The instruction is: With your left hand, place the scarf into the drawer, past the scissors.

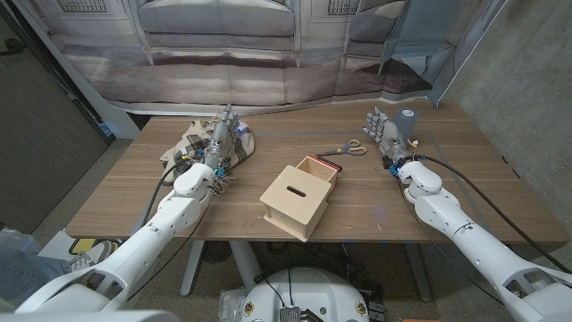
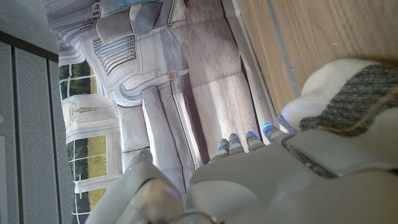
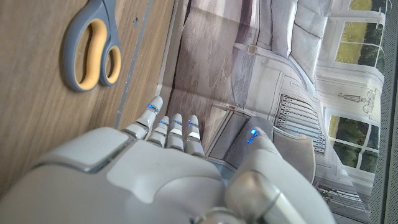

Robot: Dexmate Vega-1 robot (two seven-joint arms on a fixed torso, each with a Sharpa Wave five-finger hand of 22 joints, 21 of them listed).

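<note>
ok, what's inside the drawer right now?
From the head view, the wooden drawer is pulled partly open from the box. A strip of its inside shows with something dark and red along the back. The rest is hidden under the box top.

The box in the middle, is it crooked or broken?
Not broken. The wooden box sits turned at an angle to the table's edge, its drawer pulled partly open toward the scissors. Nothing spilled.

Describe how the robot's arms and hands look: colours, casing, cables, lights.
Both arms are smooth white rounded shells. A black cable runs along each forearm to the wrist. The left hand and right hand are light grey, with small blue lights near the fingertips. The backs of the hands carry grey panels with darker seams.
</note>
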